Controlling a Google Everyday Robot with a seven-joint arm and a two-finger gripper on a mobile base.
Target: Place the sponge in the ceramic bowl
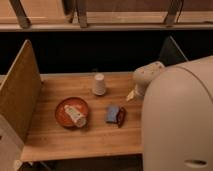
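Sponge (pixel 112 114) on counter (pixel 75 141) just right of bowl (pixel 61 108), dark block (pixel 121 117) touching it. Cup (pixel 76 116) lies in bowl, crowding drop spot. Gripper (pixel 132 94) farther right of bowl, fingers wide, empty, seemingly set to grab.

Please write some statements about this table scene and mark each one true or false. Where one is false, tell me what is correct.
1. The sponge lies on the table, outside the ceramic bowl. True.
2. The ceramic bowl is empty. False: a white paper cup lies on its side in it.
3. A second paper cup stands on the table, beyond the sponge. True.
4. The gripper holds the sponge. False: the gripper is open over the table's right part, apart from the sponge, holding nothing.
5. The dark red-brown object lies left of the sponge. False: it lies right beside it, on the right.
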